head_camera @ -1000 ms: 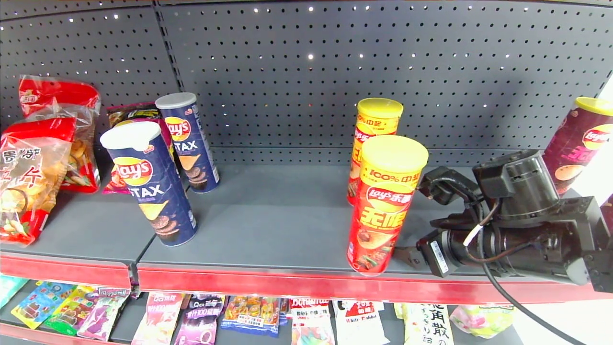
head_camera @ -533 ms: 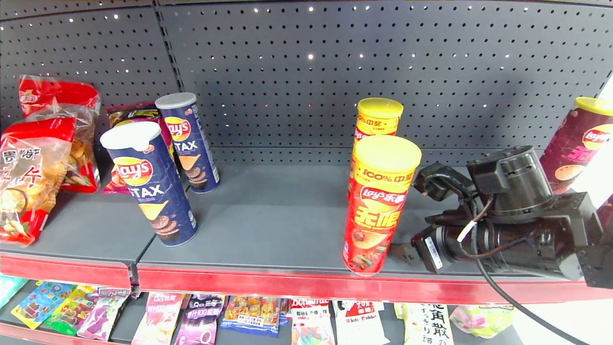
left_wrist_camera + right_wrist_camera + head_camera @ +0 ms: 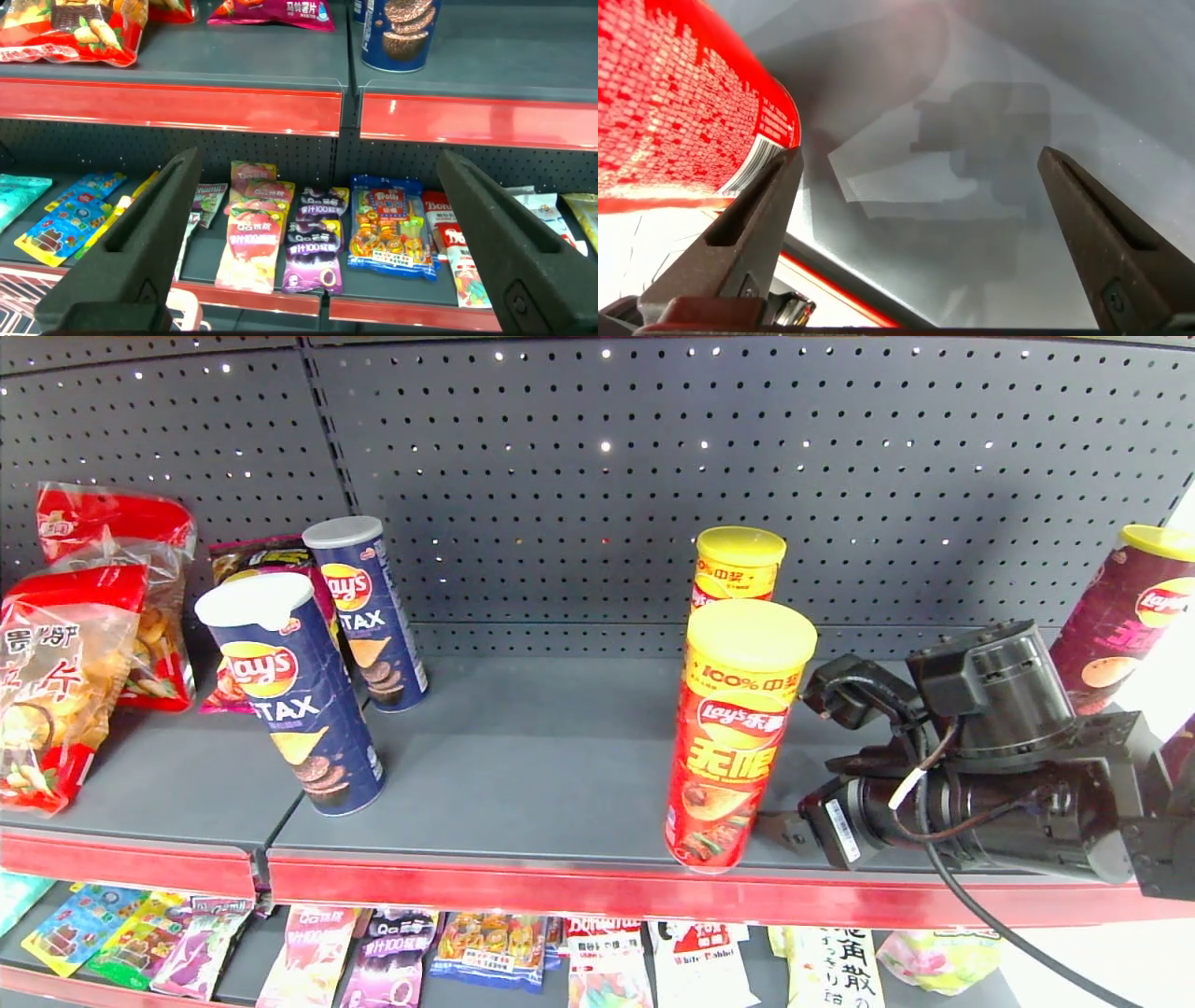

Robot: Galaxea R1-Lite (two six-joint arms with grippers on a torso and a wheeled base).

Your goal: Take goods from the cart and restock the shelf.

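Red can (image 3: 738, 737) upright at shelf (image 3: 523, 775) edge; right tool (image 3: 920, 159) beside it — spread wide

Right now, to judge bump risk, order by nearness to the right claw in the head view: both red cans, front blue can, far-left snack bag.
1. Front red can, beside the right claw at the shelf edge.
2. Rear red can, behind the first.
3. Front blue can, left.
4. Snack bag, far left.

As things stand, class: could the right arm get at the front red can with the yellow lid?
Probably yes. The right gripper is open and close beside the front red can, with nothing between them on the shelf.
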